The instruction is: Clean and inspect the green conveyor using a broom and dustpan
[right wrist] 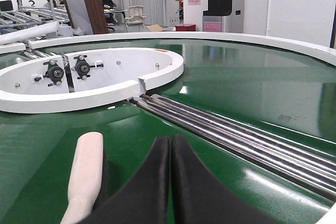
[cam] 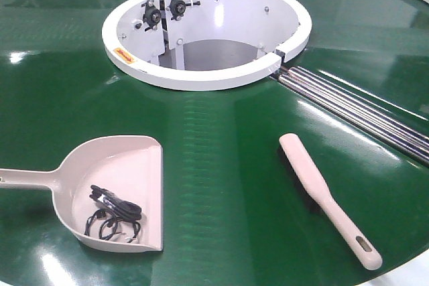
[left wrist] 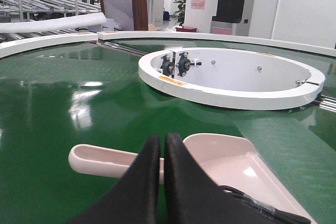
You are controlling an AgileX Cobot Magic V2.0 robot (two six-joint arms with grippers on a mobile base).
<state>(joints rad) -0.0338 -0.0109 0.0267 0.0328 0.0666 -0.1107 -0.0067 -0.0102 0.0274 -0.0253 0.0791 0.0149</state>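
**Tools laid out, neither arm holding anything**

Dustpan (cam: 117, 189) and broom (cam: 326, 195) lie flat on the green conveyor (cam: 221, 185), well apart, the pan near left and the brush near right. That split likely suits the two arms: each tool sits on its own arm's side, handle toward the near edge or the left side, easy to reach from above.

The left gripper (left wrist: 161, 145) is held level, well above and short of the dustpan, with its black fingers pressed together and nothing between them. The right gripper (right wrist: 170, 148) is likewise closed and empty, with the broom's far tip just to its left.

The pan is a beige-pink scoop with raised sides, its open mouth facing right. A tangle of black cord (cam: 112, 213) rests inside it. The broom is a narrow beige bar tapering to a slotted handle, dark bristles underneath. The belt is glossy dark green, with steel roller strips (cam: 355, 108) running out to the right from the white central ring (cam: 201, 75). No loose debris shows on the belt near the tools.
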